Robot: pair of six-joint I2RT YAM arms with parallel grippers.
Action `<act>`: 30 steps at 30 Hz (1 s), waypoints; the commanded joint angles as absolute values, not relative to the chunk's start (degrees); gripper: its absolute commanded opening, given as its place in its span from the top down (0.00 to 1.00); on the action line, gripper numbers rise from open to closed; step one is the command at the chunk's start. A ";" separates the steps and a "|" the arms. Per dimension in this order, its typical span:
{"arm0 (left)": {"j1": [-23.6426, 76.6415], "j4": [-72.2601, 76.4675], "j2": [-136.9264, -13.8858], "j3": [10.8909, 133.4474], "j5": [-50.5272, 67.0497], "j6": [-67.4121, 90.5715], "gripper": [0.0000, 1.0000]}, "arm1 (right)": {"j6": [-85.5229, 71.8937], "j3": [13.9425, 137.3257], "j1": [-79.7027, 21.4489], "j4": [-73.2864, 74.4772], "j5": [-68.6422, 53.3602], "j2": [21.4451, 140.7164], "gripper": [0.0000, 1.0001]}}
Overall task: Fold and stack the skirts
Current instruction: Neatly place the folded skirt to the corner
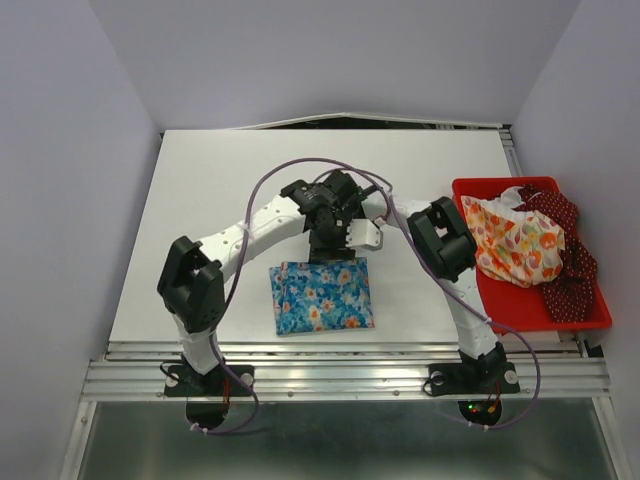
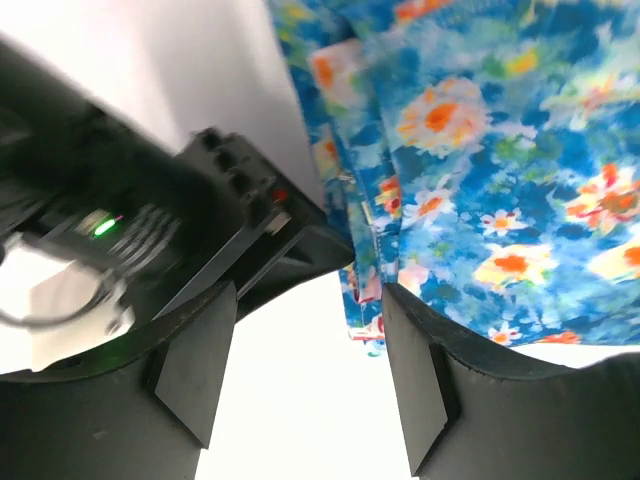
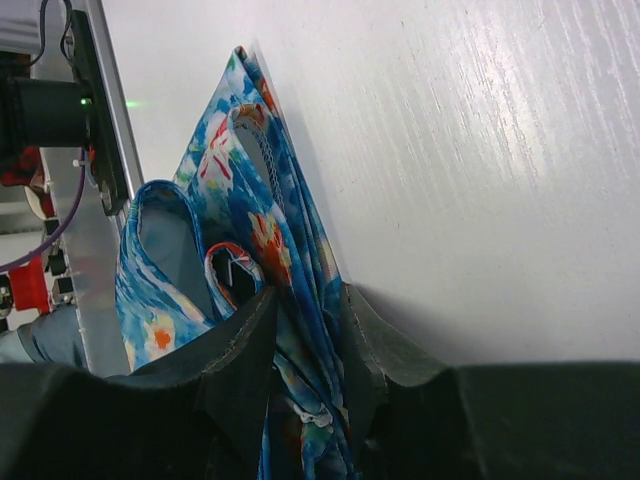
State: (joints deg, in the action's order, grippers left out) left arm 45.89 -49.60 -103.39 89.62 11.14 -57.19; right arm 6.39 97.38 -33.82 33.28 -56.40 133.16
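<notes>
A: Folding the blue skirt (image 1: 322,296), near the table's front edge. The right gripper (image 3: 300,322) is nearly closed, pinching its layered far edge.
B: And the left gripper (image 2: 310,372)?
A: Wide apart, gripping nothing, above the skirt's edge. I'd carry the pinched edge low and flat. The cream skirt (image 1: 515,245) and dark red skirt (image 1: 572,290) sit in the red tray (image 1: 480,183).

No writing I can read from any of my cameras, no numbers, no brand marks, only printed flowers on the blue skirt (image 1: 322,295)
</notes>
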 commanded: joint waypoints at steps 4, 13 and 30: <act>45.00 -39.84 -88.96 82.58 16.16 -36.26 0.35 | 7.29 98.00 -34.80 35.68 -51.86 134.12 0.62; 43.77 -26.29 -80.95 60.84 23.11 -26.02 0.40 | 3.00 102.47 -34.80 35.60 -48.26 133.07 0.57; 50.63 -18.01 -91.56 58.27 7.03 7.38 0.32 | -15.56 111.98 -18.73 34.19 -30.86 122.98 0.23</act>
